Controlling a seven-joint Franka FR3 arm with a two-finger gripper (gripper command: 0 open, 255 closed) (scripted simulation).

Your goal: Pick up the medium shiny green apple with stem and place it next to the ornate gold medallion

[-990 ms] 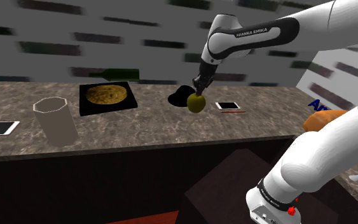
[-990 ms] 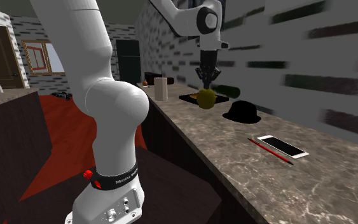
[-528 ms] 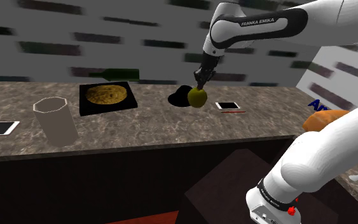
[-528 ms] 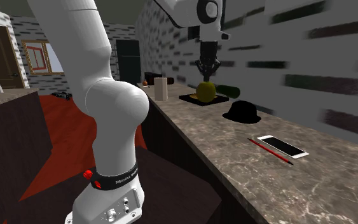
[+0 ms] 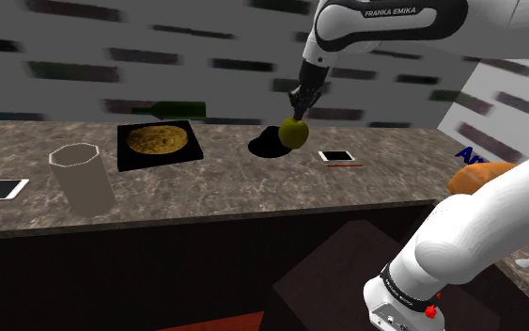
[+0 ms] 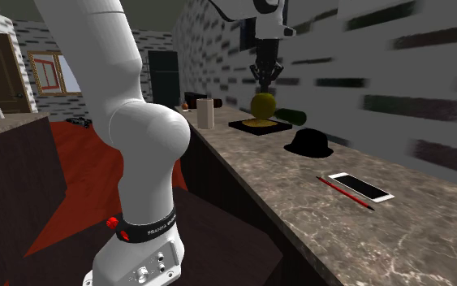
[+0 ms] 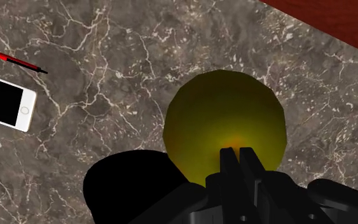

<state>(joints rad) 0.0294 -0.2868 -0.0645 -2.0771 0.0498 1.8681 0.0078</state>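
1. The round glossy apple (image 7: 225,121) is yellow-green with a faint orange patch.
2. The stone countertop (image 5: 215,188) is dark grey-brown, veined in white.
3. The flat phone (image 7: 2,100) is white, its screen black; the thin pen (image 7: 12,59) is red, black-tipped.
4. The round textured medallion (image 5: 162,140) is gold, its square tray (image 5: 138,163) black.

White arm (image 5: 483,221) rears up off its stand, upper link stretched high across, last link tipped steeply down. Black gripper (image 5: 296,113) points downward, fingers pinched tight on the apple (image 5: 294,134), held aloft.
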